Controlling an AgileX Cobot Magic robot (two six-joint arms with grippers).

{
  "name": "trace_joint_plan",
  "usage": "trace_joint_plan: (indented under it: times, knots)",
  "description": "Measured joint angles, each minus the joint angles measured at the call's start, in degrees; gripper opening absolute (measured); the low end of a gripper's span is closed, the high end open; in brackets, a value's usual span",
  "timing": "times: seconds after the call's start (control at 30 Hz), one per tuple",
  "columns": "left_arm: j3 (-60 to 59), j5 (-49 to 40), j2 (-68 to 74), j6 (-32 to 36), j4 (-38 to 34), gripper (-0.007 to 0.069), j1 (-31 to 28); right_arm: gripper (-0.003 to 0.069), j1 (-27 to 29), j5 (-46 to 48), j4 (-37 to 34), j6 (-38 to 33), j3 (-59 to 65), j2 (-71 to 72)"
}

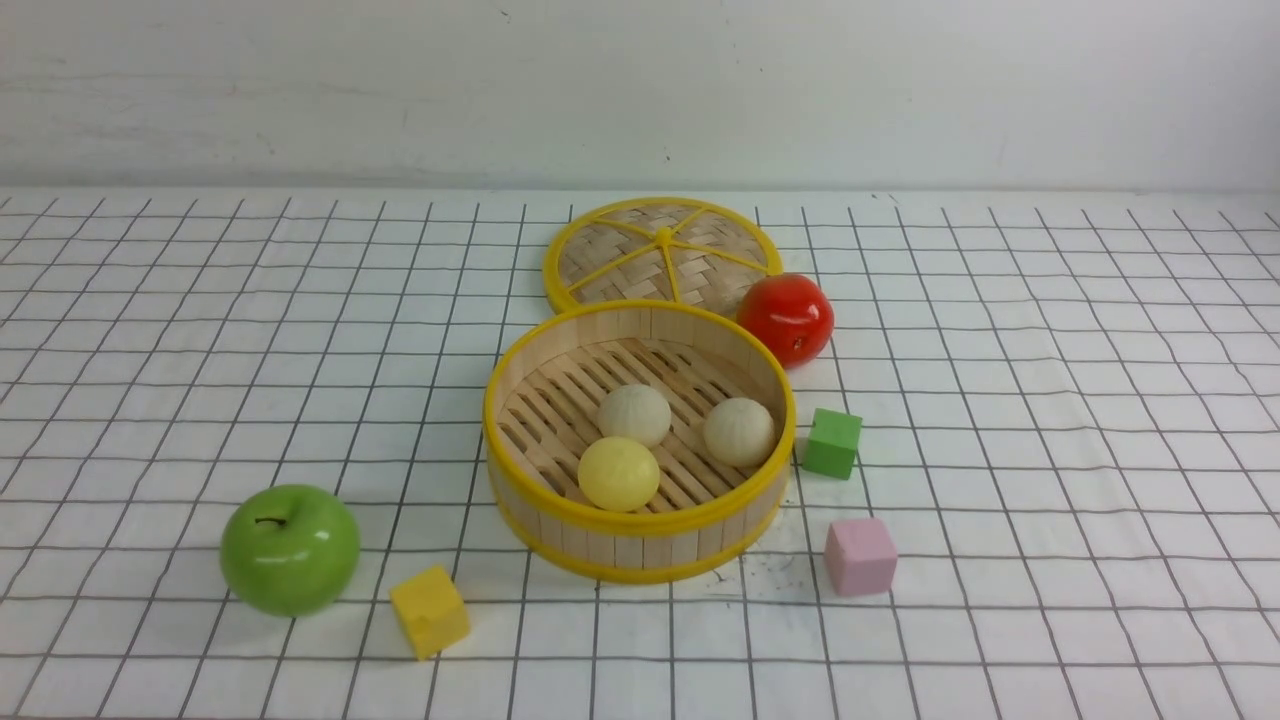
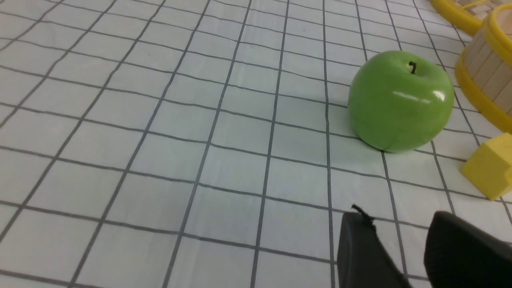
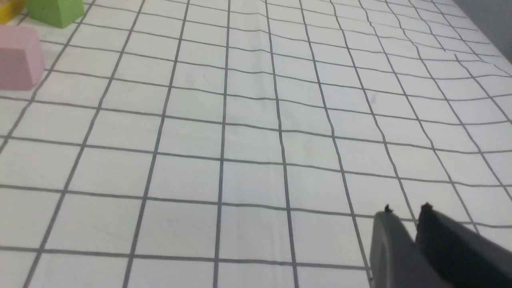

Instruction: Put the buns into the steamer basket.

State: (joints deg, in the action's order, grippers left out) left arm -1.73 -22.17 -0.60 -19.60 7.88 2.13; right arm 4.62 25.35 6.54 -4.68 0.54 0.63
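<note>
The steamer basket stands mid-table, and its wall also shows in the left wrist view. Inside it lie three buns: a beige one, a second beige one and a pale yellow one. Neither arm shows in the front view. My left gripper is open and empty, low over the cloth a short way from the green apple. My right gripper hovers over bare cloth with its jaws only slightly apart and nothing between them.
The woven lid lies flat behind the basket, with a red fruit beside it. The green apple and a yellow cube sit front left. A green cube and a pink cube sit right of the basket.
</note>
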Motion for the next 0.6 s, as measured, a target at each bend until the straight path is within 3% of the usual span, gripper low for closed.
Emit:
trace_joint_plan:
  times: [0.6]
  knots:
    - [0.0,0.05,0.0,0.0,0.0,0.0238,0.0,0.0127,0.0,0.05,0.0,-0.24,0.0,0.0]
